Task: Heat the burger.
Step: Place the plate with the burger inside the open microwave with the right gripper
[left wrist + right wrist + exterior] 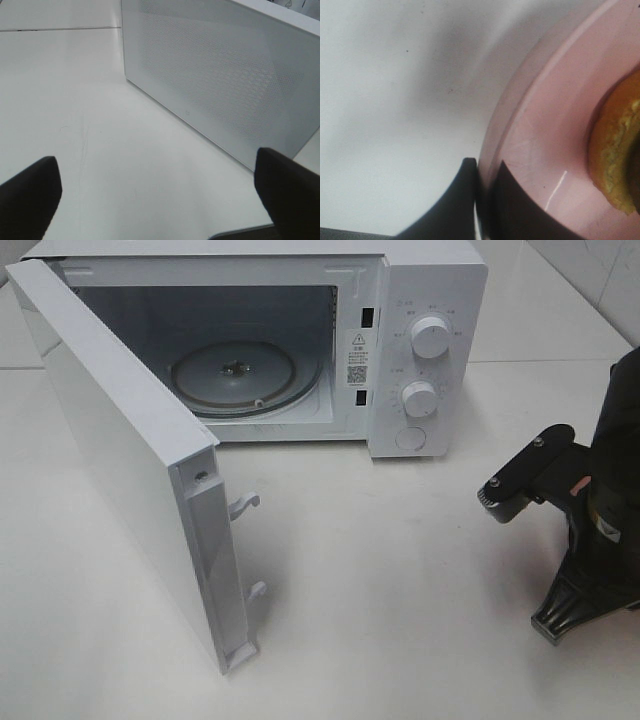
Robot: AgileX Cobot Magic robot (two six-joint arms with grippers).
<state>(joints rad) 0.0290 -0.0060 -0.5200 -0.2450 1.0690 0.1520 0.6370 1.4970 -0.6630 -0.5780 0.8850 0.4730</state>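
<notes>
Logging one moment. Microwave (425,300) stands at the far edge of the white worktop (400,580), left of centre. Its door (120,440) is swung wide open, hinged on the left, with the free edge pointing toward the near edge, slightly to the right. Two latch hooks (245,504) stick out of that edge. The cavity is exposed and the glass turntable (235,375) lies flat on its floor. The control panel is right of the cavity: upper knob (430,337), lower knob (420,398), round button (410,438) beneath them.

Right arm (605,480), black, stands at the right edge of the worktop, roughly midway between the far and near edges.

Right wrist view: right gripper (484,172) has its fingers drawn together on the rim of the pink plate (545,115), one finger on the outer side of the rim and one on the inner side. It is clamped on the rim.

The burger (617,155) sits on the pink plate, inward of the rim and apart from the fingers. Only one blurred edge of it shows: golden-brown bun and a pale greenish layer. The plate is probably near the right edge of the worktop by the right arm, though the high camera does not cover it. The plate is lifted off the surface.

Left wrist view: left gripper (155,165) has its fingers spread wide apart with nothing between them. It is over bare worktop on the left side, facing the perforated outer face of the door and not touching it.
</notes>
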